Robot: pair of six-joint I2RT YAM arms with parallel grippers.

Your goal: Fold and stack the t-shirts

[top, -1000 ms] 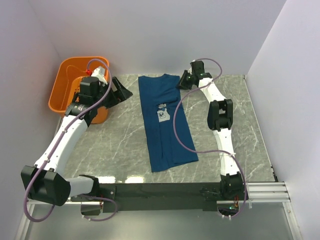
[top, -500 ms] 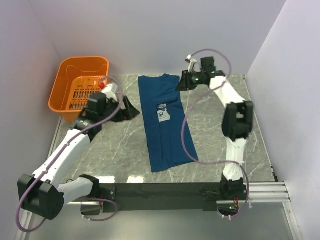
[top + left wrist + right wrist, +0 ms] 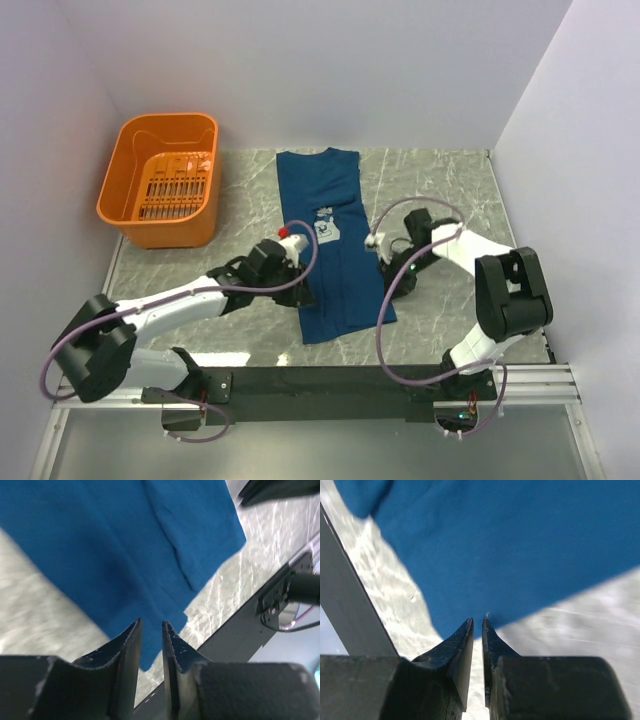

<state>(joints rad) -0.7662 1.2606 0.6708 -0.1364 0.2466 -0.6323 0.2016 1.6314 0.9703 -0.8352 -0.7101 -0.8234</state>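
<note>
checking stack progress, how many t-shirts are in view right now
1. The t-shirt lies flat as a long narrow strip down the middle of the table. None shows in the orange basket, and no folded stack is in view.

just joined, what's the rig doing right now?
The dark blue t-shirt lies on the marble table, already folded lengthwise into a long strip with the print facing up. The left tool is at the strip's lower left edge and the right tool at its lower right edge. Both are nearly closed and grip nothing. The crosswise fold is not yet done. An orange basket stands at the back left.
</note>
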